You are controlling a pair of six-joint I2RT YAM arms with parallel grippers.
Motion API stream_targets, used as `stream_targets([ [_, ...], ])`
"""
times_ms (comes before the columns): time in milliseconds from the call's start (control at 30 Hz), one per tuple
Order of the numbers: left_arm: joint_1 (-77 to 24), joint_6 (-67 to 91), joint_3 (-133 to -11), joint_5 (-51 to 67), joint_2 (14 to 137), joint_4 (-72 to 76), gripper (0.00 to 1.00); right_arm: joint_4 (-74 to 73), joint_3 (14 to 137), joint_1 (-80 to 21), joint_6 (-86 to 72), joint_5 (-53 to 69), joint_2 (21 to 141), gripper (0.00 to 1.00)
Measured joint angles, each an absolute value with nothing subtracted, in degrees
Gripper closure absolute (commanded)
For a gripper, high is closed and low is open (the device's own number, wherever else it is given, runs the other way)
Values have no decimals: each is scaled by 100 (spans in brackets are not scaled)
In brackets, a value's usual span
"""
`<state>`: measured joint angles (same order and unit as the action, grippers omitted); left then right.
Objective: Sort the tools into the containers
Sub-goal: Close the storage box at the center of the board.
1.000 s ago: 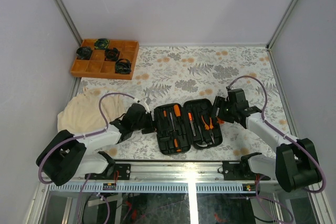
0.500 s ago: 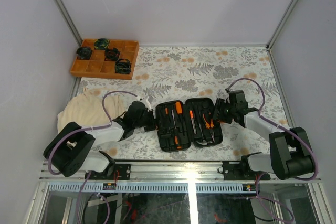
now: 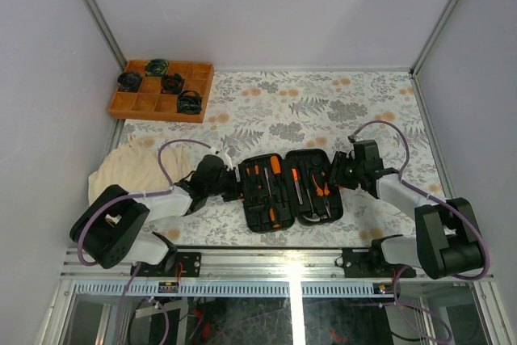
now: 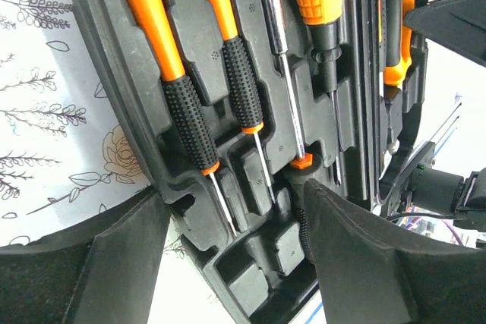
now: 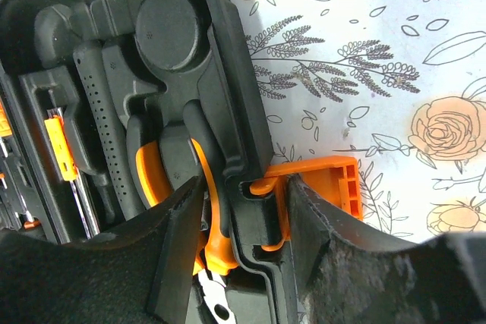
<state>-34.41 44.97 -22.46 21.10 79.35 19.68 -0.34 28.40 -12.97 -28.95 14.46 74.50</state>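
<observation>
- Straddling the moulded black plastic case [image 3: 257, 224] at its left rim, the left gripper [image 4: 230, 206]; grip cannot be told
- Right gripper [image 5: 244, 195] brackets the ribbed orange latch [image 5: 338, 184]; clamped or loose, unclear
- Knurled orange-black screwdrivers [image 4: 186, 115] lie slotted inside

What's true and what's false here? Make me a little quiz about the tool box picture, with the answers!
1. The tool case lies open on the table. True.
2. The orange tray holds screwdrivers. False: it holds four dark coils.
3. The right pincer is at the case's orange latch. True.
4. The pliers lie outside the case. False: they sit inside it.
5. The left pincer is up by the tray. False: it is at the case's left end.
</observation>
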Motion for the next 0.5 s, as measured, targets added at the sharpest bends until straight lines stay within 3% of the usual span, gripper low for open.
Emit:
stream_targets([
  [500,-3487,4495,-2248,2005,7369,1243,42,-681,2681,-1310,-2753,1387,6814,52],
])
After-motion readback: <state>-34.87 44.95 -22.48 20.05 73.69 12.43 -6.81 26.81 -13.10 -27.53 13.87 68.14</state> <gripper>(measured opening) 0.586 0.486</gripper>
